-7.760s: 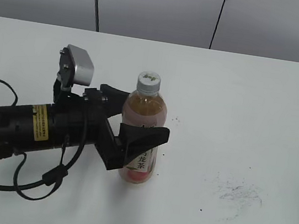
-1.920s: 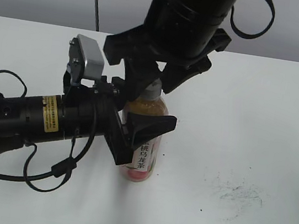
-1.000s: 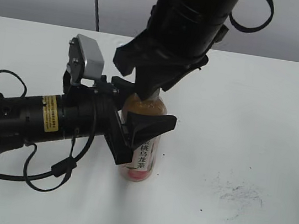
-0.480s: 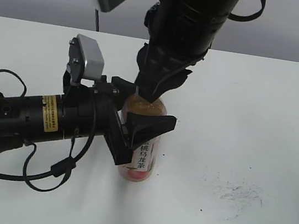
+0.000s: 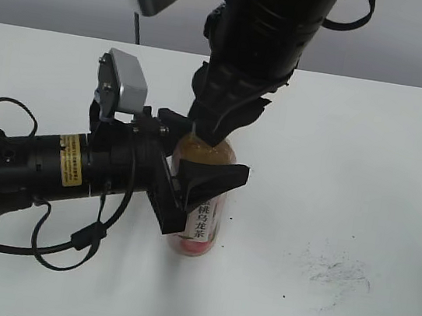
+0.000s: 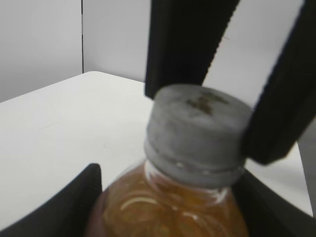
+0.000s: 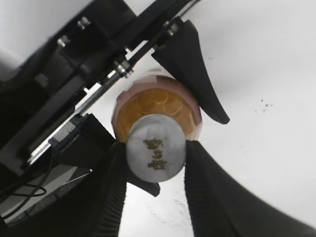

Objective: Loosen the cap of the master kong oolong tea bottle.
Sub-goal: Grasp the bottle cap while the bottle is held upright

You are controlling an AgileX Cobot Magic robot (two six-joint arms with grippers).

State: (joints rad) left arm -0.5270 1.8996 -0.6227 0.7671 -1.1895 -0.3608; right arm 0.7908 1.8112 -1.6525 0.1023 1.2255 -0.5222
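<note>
The oolong tea bottle [image 5: 201,218] stands upright on the white table, amber tea showing above its pink-and-white label. My left gripper [image 5: 193,173] is shut on its body from the left; the tea-filled shoulder [image 6: 163,207] fills the left wrist view between the jaws. My right gripper [image 5: 208,130] comes down from above and is shut on the grey cap [image 7: 156,147], one finger on each side. In the left wrist view the cap [image 6: 200,133] sits between the right gripper's two black fingers. The cap is hidden in the exterior view.
The white table [image 5: 349,185] has a patch of dark scuff marks [image 5: 336,274] at the front right. My left arm [image 5: 28,172] lies across the left of the table with its cables. A grey wall stands behind.
My right gripper came down over the bottle, turned about the cap and closed on it. Over the last half second nothing moves. My left gripper keeps hold of the bottle.
</note>
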